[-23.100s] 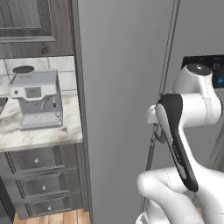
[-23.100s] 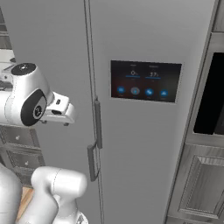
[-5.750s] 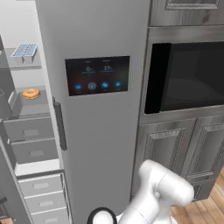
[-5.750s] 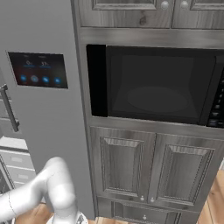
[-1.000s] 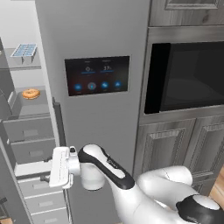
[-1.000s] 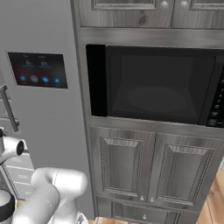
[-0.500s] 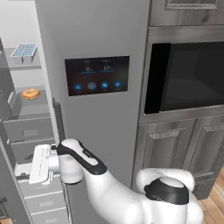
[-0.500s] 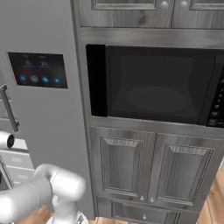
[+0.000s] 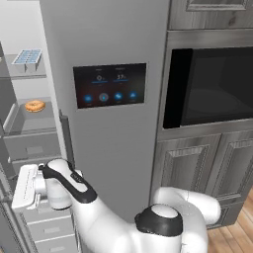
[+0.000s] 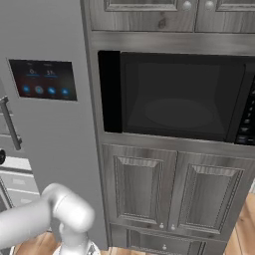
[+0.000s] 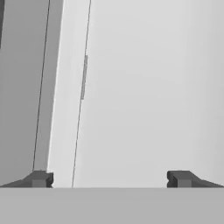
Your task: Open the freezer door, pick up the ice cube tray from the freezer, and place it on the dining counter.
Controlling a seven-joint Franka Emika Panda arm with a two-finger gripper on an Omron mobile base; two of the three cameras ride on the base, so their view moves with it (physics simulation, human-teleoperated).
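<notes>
Clearly, gripper gapes wide, holding nothing.

Ice cube tray light blue, gridded; donut orange-brown; freezer drawers grey.

No legible text is showing anywhere. The touchscreen on the grey door is displaying two small pale readouts above a row of blue round icons, all too blurred to read. The oven's control strip is showing faint, unreadable marks.
</notes>
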